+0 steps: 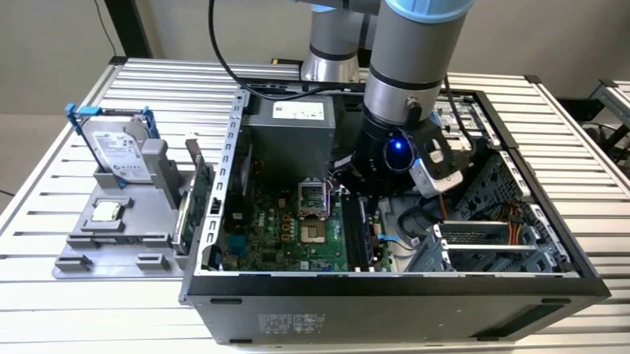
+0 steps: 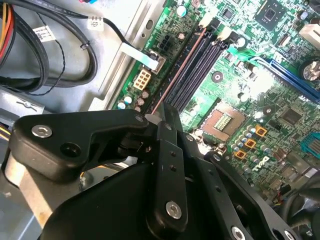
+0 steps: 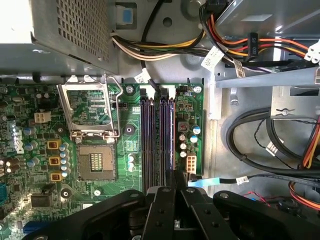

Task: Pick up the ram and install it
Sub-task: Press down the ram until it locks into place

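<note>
Now the big dark metal computer case [image 1: 394,310] lies open on its side so the tall grey and blue robot arm [image 1: 403,66] can reach down into it. On the floor of the case lies the flat green board full of small parts [image 1: 285,228].

The black gripper [image 2: 161,119] hangs low inside the case, right over the long black slots [image 3: 150,135]. Its fingers are pinched close together on one end of the ram [image 2: 180,70], the long thin dark stick with a coppery edge. The ram lies along the slot nearest the bare metal side of the case. It looks lined up there so it can be pushed in, but I cannot tell if it has clicked down.

Inside the case, a small white tag [image 3: 211,57] hangs on a cable. Its print is too tiny to read.
</note>
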Controlling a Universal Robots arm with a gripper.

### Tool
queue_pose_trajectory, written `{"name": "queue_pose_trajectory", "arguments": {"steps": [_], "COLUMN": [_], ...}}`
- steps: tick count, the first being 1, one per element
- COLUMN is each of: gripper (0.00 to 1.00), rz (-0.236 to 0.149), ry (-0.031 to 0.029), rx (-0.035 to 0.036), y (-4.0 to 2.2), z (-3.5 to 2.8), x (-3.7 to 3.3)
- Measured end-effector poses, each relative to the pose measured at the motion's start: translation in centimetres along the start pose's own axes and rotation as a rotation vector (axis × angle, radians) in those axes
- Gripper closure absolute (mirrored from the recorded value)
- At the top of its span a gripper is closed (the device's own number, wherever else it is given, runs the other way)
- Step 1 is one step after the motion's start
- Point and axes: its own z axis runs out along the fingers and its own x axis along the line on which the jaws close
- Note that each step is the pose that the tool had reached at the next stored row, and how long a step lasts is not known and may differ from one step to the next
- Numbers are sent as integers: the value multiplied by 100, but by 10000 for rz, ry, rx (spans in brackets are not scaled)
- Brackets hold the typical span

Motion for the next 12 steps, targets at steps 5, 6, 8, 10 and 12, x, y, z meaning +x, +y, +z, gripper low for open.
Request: {"name": "queue_pose_trajectory", "arguments": {"steps": [5, 6, 8, 10, 12], "gripper": [100, 100, 100, 100, 100], "rz": [0, 0, 1, 8, 9], "ry": [1, 0, 4, 53, 185], "rx": [2, 1, -34, -338, -592], "y": [-1, -1, -11, -16, -20], "z": [-9, -11, -13, -11, -10], "x": [1, 1, 1, 1, 0]}}
